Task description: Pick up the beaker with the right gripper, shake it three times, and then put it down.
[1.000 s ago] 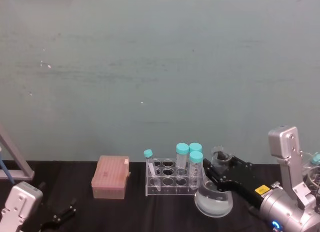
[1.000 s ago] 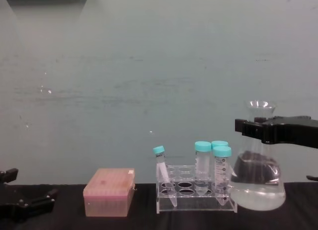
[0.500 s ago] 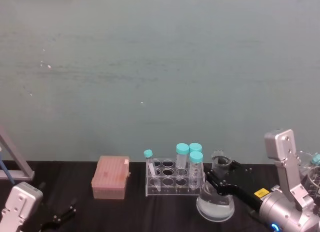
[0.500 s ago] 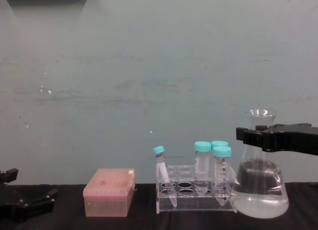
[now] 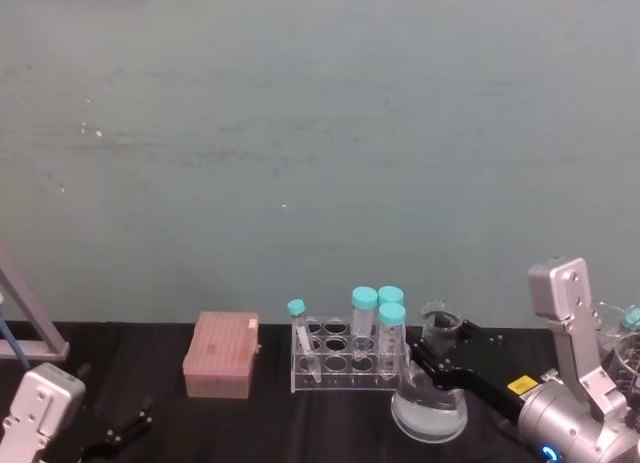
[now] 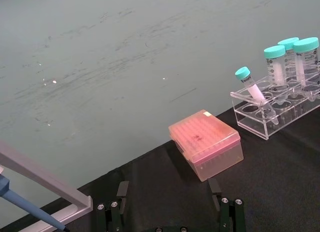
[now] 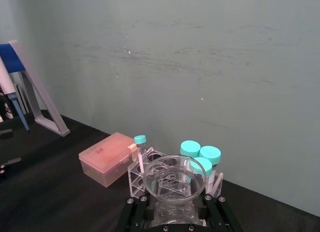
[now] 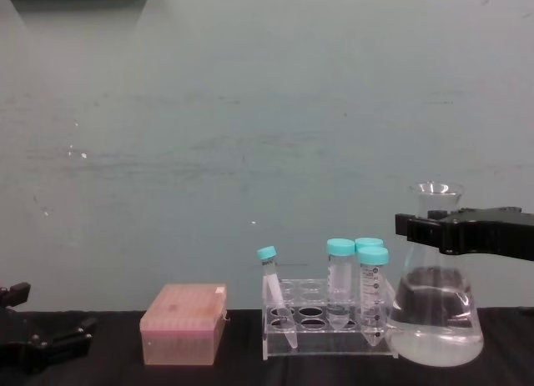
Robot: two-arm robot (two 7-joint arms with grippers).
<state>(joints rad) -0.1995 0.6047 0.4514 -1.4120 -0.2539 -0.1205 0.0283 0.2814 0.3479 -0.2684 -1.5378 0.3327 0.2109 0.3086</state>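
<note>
Your R gripper (image 8: 421,230) jaws clamp the beaker (image 8: 434,319) at the neck, body hanging below, base at/just off the table (image 8: 234,371). Tube rack (image 8: 327,329) sits just beside: sideways swing clips it, early release drops glass. L gripper (image 6: 170,214) well apart, jaws wide
</note>
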